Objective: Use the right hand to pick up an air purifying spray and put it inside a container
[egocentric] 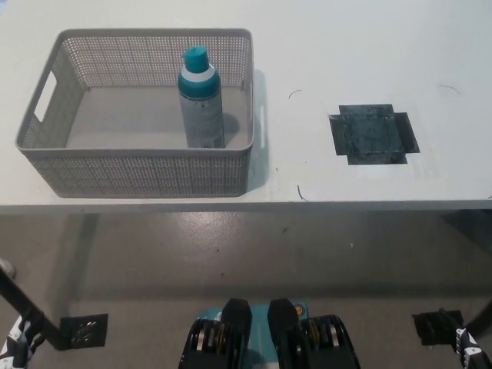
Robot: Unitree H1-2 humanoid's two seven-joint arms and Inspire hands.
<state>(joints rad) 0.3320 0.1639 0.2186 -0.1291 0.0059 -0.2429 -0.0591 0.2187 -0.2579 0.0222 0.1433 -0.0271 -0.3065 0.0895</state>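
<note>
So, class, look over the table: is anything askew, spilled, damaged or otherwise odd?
Nothing is spilled or tipped: the spray can stands upright inside the grey basket. The one oddity is a dark, scuffed cross-shaped patch on the white table, with a few thin dark marks nearby.

basket [138,173]: walled, open above | inside: upright spray can [201,100] at right | table [307,165] right: bare
</note>
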